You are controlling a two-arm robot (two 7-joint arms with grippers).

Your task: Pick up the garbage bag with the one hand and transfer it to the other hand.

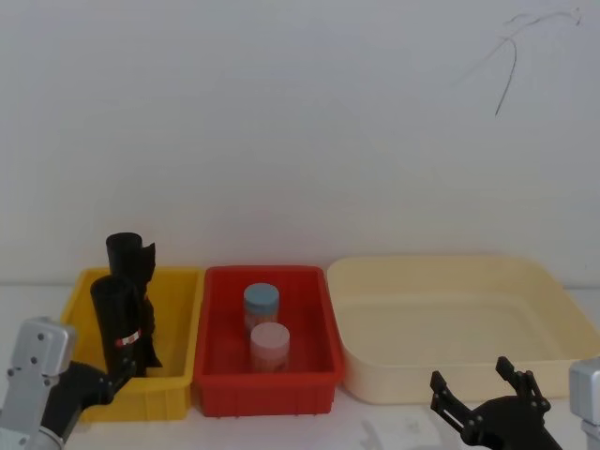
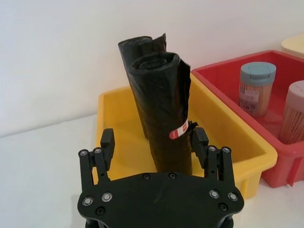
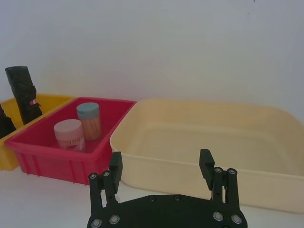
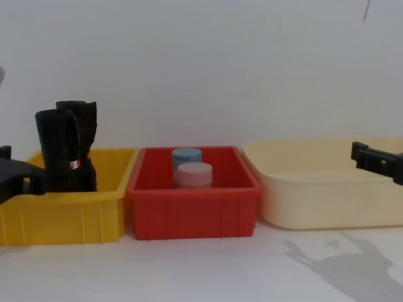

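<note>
White table [image 1: 281, 431] and plain wall bounded the workspace. Left end effector [image 2: 153, 137] was wide open and empty, its fingers [image 2: 107, 142] flanking the lower part of the garbage bag [image 2: 159, 95], which stood upright in the yellow bin [image 2: 249, 173]. Recommended: centre the roll, close squarely below the label [image 2: 179, 130], then lift vertically. Its crinkled black plastic would likely compress and could slip. Right end effector [image 3: 160, 161] hung open and empty near the cream tub [image 3: 266, 185].

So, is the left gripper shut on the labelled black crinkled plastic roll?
No, the left gripper is open, its fingers spread wider than the black roll standing upright in the yellow plastic bin.
</note>
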